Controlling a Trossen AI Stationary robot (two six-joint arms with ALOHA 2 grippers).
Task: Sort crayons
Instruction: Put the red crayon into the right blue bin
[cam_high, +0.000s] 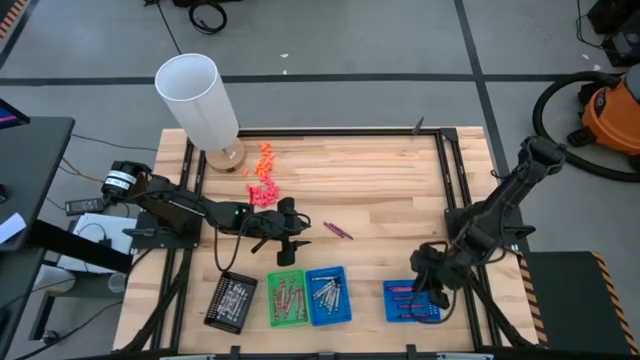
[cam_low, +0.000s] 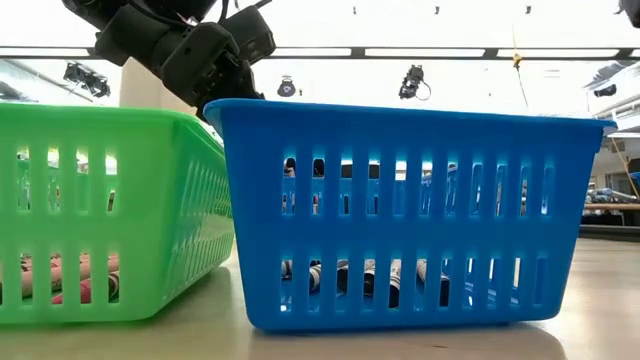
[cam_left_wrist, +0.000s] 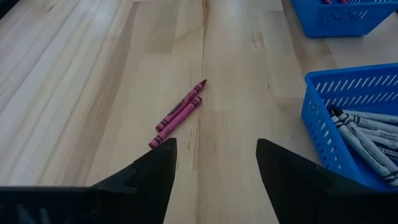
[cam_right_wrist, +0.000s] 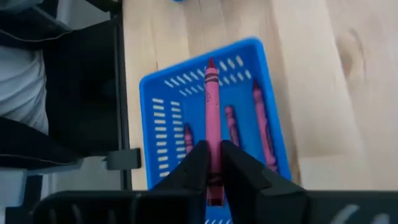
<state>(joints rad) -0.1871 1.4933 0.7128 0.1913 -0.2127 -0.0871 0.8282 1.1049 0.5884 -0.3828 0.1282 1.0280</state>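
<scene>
Pinched between the right end effector's fingers, a pink crayon hangs over the far-right blue tray, where other pink ones lie. Released crooked, it could catch the rim and roll onto the tabletop. Left end effector stands open just short of two more pink crayons; closing on both could drop one.
</scene>
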